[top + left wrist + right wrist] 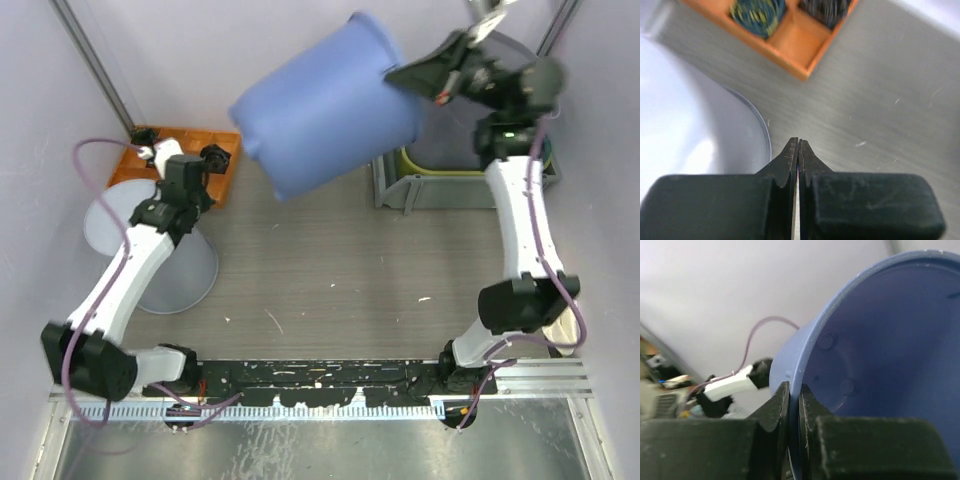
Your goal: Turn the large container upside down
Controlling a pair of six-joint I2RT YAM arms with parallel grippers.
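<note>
The large blue container (325,108) hangs in the air at the back middle, tilted on its side with its closed bottom toward the lower left. My right gripper (405,72) is shut on its rim; in the right wrist view the blue wall (875,340) runs up from between the jaws of that gripper (794,390) and the inside shows. My left gripper (205,160) is shut and empty at the left, well above the table (880,90) beside a grey upturned container (685,130); its closed tips (798,146) show in the left wrist view.
A grey upturned container (150,245) stands at the left under the left arm. An orange tray (190,150) with dark items sits at the back left, also in the left wrist view (795,40). A grey bin with a yellow-green rim (440,180) sits at the back right.
</note>
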